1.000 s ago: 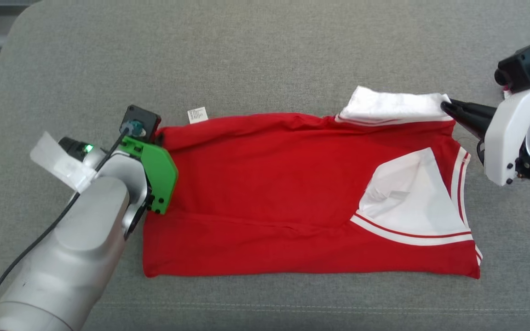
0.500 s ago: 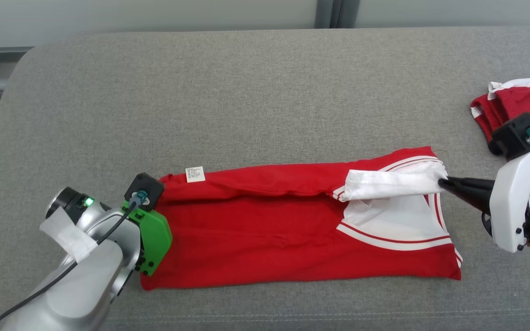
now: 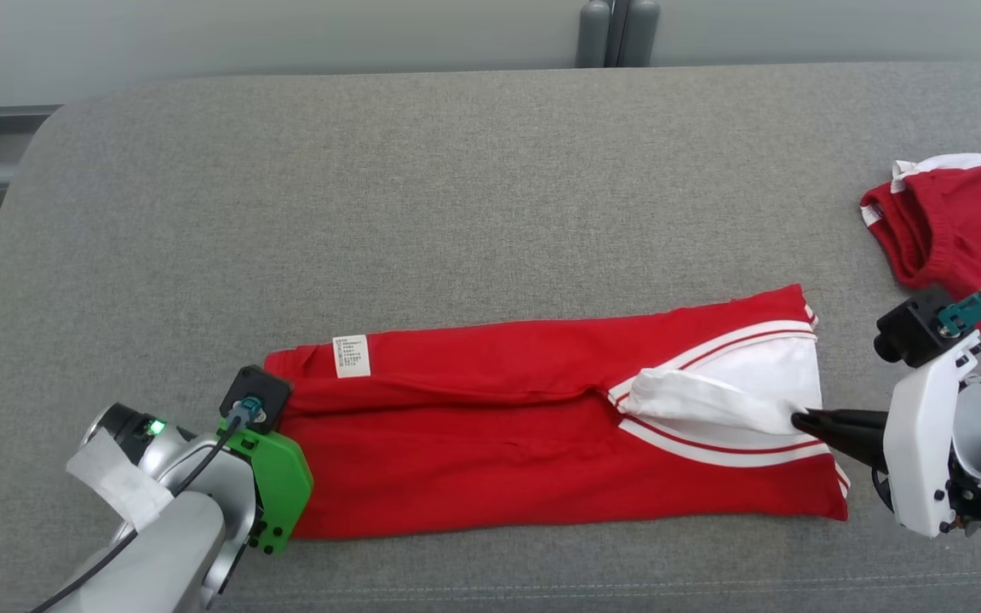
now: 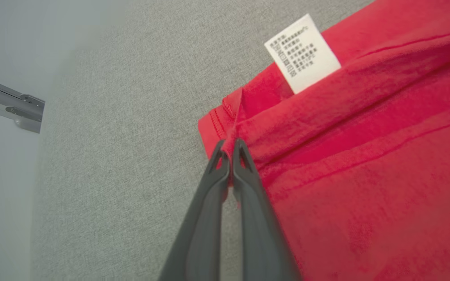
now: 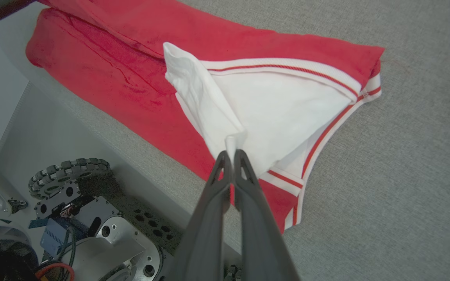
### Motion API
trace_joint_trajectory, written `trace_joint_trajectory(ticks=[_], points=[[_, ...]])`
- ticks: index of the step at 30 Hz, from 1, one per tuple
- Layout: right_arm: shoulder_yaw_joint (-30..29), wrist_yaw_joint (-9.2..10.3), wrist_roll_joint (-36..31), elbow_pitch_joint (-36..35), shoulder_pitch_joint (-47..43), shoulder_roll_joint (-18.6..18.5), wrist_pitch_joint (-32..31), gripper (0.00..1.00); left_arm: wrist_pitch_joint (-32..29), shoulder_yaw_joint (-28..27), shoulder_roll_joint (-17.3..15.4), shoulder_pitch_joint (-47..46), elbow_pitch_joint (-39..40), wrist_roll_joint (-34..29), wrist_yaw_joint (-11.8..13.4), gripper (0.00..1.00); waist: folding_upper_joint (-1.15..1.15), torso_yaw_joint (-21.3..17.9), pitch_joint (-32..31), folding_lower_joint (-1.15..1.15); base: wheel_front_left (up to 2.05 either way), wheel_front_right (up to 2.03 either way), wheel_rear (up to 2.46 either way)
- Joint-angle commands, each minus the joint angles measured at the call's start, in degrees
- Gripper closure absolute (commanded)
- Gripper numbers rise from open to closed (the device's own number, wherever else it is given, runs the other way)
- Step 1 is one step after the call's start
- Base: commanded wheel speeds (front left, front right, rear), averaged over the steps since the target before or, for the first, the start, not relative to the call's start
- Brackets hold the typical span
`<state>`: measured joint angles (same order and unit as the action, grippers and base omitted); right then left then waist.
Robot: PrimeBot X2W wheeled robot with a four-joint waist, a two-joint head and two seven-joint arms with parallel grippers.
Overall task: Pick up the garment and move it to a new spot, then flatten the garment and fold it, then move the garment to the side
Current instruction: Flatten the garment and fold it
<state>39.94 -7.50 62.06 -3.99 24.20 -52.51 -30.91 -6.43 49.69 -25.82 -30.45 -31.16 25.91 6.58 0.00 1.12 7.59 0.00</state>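
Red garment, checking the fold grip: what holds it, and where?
Red garment: left gripper pinches its hem corner by the label; right gripper pinches the white sleeve tip.

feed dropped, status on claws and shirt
Left claw shut on hem corner of red-and-white fabric shirt; right claw shut on its white flap. Shirt folded lengthwise on grey cushion. Other red garment far right, apart.

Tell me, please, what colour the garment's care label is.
The rectangular fabric label is white with dark print; left wrist view.
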Motion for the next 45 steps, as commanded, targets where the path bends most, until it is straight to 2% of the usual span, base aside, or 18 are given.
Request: trace_joint_trajectory(ticks=[1, 3, 4, 5, 6, 7, 8, 17, 24, 25, 31, 35, 41, 45], points=[[-0.32, 0.03, -0.97, -0.03, -1.21, 0.54, -0.06, 1.0, -0.21, -0.24, -0.04, 1.09, 0.15, 0.63, 0.49, 1.0, 0.0, 0.07, -0.09, 0.0, 0.0, 0.0, 0.0], [-0.26, 0.03, -1.11, 0.25, -2.28, 1.39, -0.22, 0.99, -0.51, -0.38, 0.1, 1.56, 0.01, 1.12, 0.85, 1.0, 0.0, 0.18, -0.23, 0.0, 0.0, 0.0, 0.0], [-0.28, 0.03, -1.34, 0.25, -2.68, 1.77, -0.12, 0.7, -0.45, -0.34, 0.12, 1.66, -0.01, 1.14, 1.04, 0.88, 0.0, 0.25, -0.29, 0.0, 0.0, 0.0, 0.0], [-0.33, 0.03, -1.17, 0.41, -3.19, 2.2, -0.05, 0.61, -0.44, -0.53, 0.25, 1.74, 0.0, 1.5, 1.16, 0.8, 0.0, 0.34, -0.38, 0.0, 0.0, 0.0, 0.0], [-0.3, 0.03, -1.37, 0.56, -3.67, 2.42, -0.06, 0.24, -0.82, -0.52, 0.26, 1.95, -0.17, 1.53, 1.36, 0.68, 0.0, 0.41, -0.5, 0.0, 0.0, 0.0, 0.0], [-0.46, 0.03, -1.62, 1.01, -4.15, 2.65, -0.02, 0.0, -1.06, -0.5, 0.22, 2.18, -0.27, 1.71, 1.57, 0.45, 0.0, 0.46, -0.63, 0.0, 0.0, 0.0, 0.0], [-0.58, 0.03, -1.93, 1.27, -4.54, 3.03, 0.17, 0.0, -1.06, -0.69, 0.33, 2.33, -0.23, 2.03, 1.77, 0.0, 0.0, 0.5, -0.75, 0.0, 0.0, 0.0, 0.0], [-2.88, 0.02, -4.45, 3.43, -8.54, 5.75, 3.01, 0.0, -0.37, -2.63, 1.34, 6.11, 1.32, 5.59, 4.06, 0.0, 0.0, 0.88, -3.23, 0.0, 0.0, 0.0, 0.0], [-9.45, 0.02, -8.59, 6.79, -13.08, 11.31, 11.25, 0.0, 6.62, -7.31, 2.11, 10.17, 5.5, 8.66, 8.26, 0.0, 0.0, 1.18, -6.28, 0.0, 0.0, 0.0, 0.0], [-9.45, 0.02, -8.59, 6.79, -13.08, 11.31, 11.25, 0.0, 6.62, -7.31, 2.11, 10.17, 5.5, 8.66, 8.26, 0.0, 0.0, 1.18, -6.28, 0.0, 0.0, 0.0, 0.0], [-17.6, 0.01, -14.9, 10.54, -17.5, 19.54, 21.2, 0.0, 15.28, -13.05, 3.49, 14.15, 9.16, 12.15, 11.93, 0.0, 0.0, 1.72, -8.78, 0.0, 0.0, 0.0, 0.0], [-23.66, 0.02, -19.24, 13.49, -19.51, 27.32, 27.02, 0.0, 19.28, -16.8, 4.56, 16.6, 11.05, 14.5, 13.22, 0.0, 0.0, 1.87, -9.83, 0.0, 0.0, 0.0, 0.0], [-29.19, 0.01, -25.01, 16.5, -20.74, 38.33, 32.83, 0.0, 21.45, -22.7, 6.25, 20.38, 14.51, 16.27, 12.81, 0.0, 0.0, 2.11, -11.25, 0.0, 0.0, 0.0, 0.0], [-31.43, 0.02, -26.9, 17.09, -21.32, 43.05, 36.57, 0.0, 21.6, -27.91, 7.67, 22.92, 17.13, 15.02, 11.01, 0.0, 0.0, 2.26, -12.13, 0.0, 0.0, 0.0, 0.0]])
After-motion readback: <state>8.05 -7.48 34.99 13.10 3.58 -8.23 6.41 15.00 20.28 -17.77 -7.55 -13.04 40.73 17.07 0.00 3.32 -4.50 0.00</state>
